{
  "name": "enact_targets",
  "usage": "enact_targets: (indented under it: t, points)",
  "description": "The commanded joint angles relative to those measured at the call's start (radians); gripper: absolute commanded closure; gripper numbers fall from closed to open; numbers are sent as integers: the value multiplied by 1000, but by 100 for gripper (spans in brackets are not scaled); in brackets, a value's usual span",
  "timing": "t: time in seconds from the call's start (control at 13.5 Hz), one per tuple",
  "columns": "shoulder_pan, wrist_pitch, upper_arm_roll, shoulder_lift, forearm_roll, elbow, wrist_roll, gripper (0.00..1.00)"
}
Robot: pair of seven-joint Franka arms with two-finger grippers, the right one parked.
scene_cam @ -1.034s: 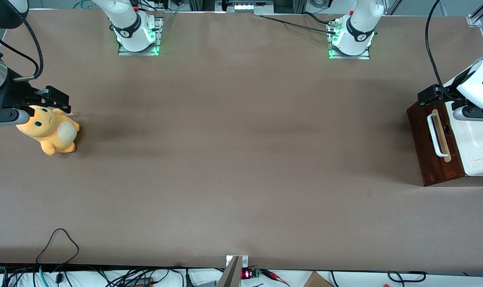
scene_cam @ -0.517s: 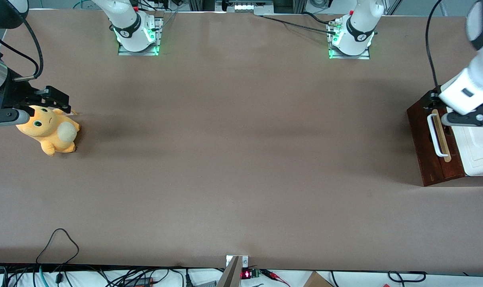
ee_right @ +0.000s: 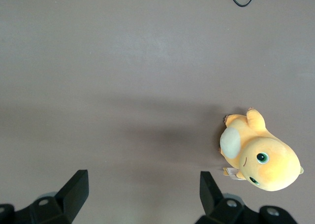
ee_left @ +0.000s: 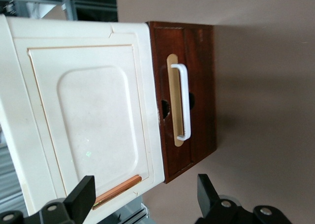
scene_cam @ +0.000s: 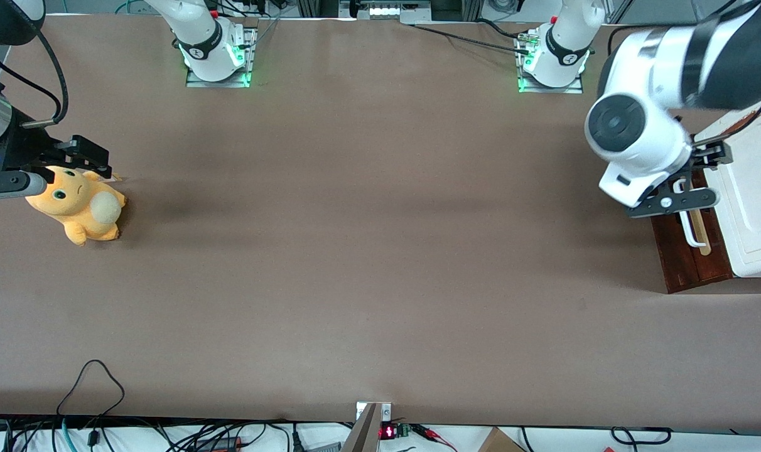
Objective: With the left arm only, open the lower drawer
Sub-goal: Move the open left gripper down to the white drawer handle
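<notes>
Left wrist view: pincer spread, hovering above lower drawer handle for alignment; drawer shut, at table edge.

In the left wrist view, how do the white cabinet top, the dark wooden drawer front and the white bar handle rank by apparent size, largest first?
1. White cabinet top, clearly the largest.
2. Lower drawer front, a narrower dark reddish-brown panel beside it.
3. White bar handle, the smallest, a thin bar on the drawer front.

The gripper hovers open above the cabinet, touching none of them.
</notes>
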Motion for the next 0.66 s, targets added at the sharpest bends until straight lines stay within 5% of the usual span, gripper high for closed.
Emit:
enact_targets:
  t: [0.0, 0.3, 0.59]
  points:
    - [19, -40, -34, 69, 100, -80, -195, 8]
    - [24, -34, -54, 173, 244, -260, -490, 8]
    - [33, -107, -53, 334, 405, -269, -580, 14]
